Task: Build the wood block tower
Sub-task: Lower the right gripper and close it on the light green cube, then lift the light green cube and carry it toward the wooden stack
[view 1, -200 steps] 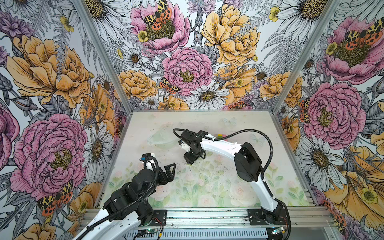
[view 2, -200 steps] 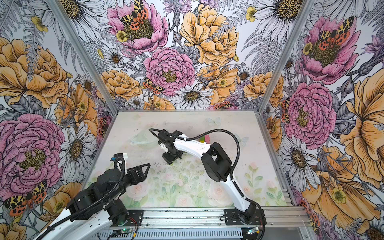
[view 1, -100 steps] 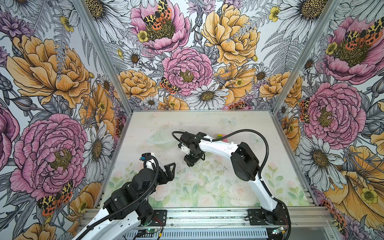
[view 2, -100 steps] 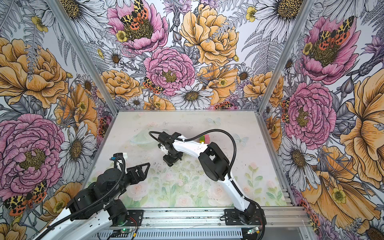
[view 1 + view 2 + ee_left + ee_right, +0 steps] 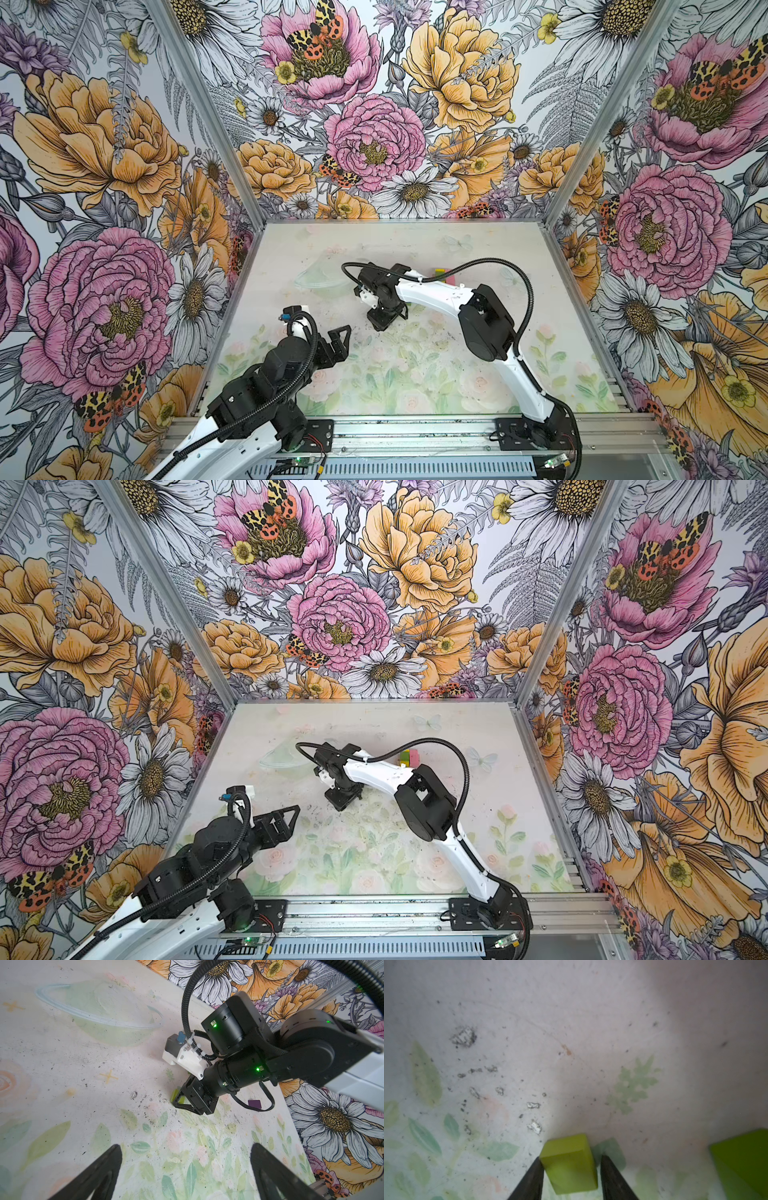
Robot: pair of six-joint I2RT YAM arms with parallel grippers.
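The right arm rises from its near-right base to a raised elbow, and its forearm runs left and far to mid-table, where the wrist bends down and sets the right gripper pointing at the mat. Its jaws are narrowed around the lime brick, which lies on the mat about mid-table. One finger touches the brick's side and the other stands just off it with a sliver of mat showing between, so the brick is not clamped. The left arm is folded at the near left, and the left gripper hangs over the mat aiming far and right, spread wide and empty. There are two arms and no bowl; the pale shape left of the right wrist is a print on the mat. Five blocks show: one lime brick, one green cube near it but apart, one purple piece beyond the right gripper, and one pink block touching one yellow block on the far side of the right forearm.
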